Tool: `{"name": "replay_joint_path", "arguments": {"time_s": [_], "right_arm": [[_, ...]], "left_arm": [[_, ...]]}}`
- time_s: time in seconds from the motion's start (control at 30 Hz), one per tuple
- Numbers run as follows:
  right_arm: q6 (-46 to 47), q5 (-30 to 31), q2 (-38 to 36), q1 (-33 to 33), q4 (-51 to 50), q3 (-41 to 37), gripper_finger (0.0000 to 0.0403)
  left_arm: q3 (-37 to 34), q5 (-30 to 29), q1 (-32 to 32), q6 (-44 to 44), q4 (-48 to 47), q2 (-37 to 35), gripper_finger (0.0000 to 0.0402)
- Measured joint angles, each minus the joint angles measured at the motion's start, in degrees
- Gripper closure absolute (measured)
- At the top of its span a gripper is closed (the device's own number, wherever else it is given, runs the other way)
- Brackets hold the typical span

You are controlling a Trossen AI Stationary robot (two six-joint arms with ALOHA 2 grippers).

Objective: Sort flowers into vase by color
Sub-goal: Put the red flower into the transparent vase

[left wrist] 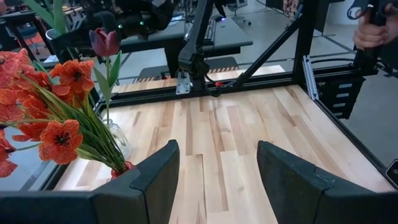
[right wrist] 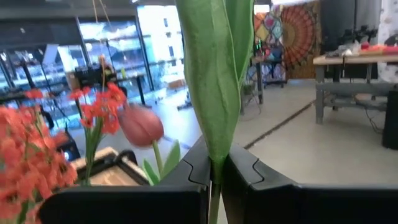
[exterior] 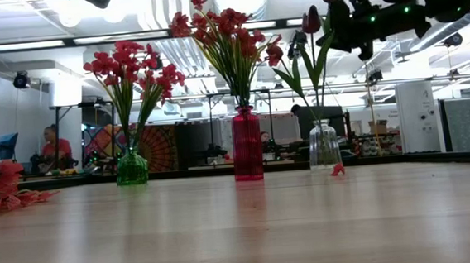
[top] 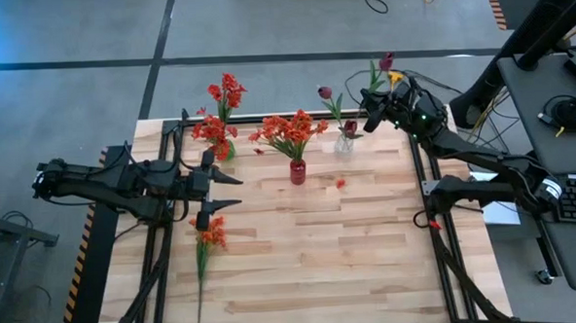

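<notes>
Maroon tulip (top: 387, 61) is clamped by its stalk in the closed right gripper (top: 371, 110), raised near the clear vase (top: 344, 144), which holds two maroon blooms. Left gripper (top: 233, 190) hovers half-open, empty, above loose orange stems (top: 210, 233), seemingly not touching. No legible writing.

Both arms reach in from opposite sides, one gripper parted, the other clamped.

The left arm stretches in from the table's left edge, its gripper (top: 218, 190) level above the left part of the table, fingers (left wrist: 155, 171) spread with nothing between them. The right arm runs up along the right edge and bends toward the far right corner, its gripper (top: 371, 107) raised high, fingers pinched on a green stem (right wrist: 214, 118).
</notes>
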Motion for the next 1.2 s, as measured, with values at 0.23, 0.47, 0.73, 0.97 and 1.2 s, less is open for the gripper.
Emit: {"name": "replay_joint_path", "arguments": {"time_s": [0.23,0.47,0.73,0.97,1.2], "right_arm": [[0.96,0.0,0.37,0.0,-0.76,0.07,0.039],[1.14,0.0,1.51,0.02,0.08,-0.01,0.039],[1.34,-1.49,1.64,0.04,0.73,-0.01,0.039],[1.65,-1.49,1.68,0.02,0.34,-0.03,0.0376],[1.77,-1.09,1.68,0.02,0.19,-0.06,0.0313]], "left_arm": [[0.0,-0.02,-0.01,0.0,0.0,0.0,0.0203],[0.0,-0.02,-0.01,0.0,0.0,0.0,0.0203],[0.0,-0.04,0.0,0.0,-0.01,0.02,0.0203],[0.0,-0.04,-0.02,0.0,0.0,0.0,0.0203],[0.0,-0.06,0.0,0.0,0.02,0.02,0.0203]]}}
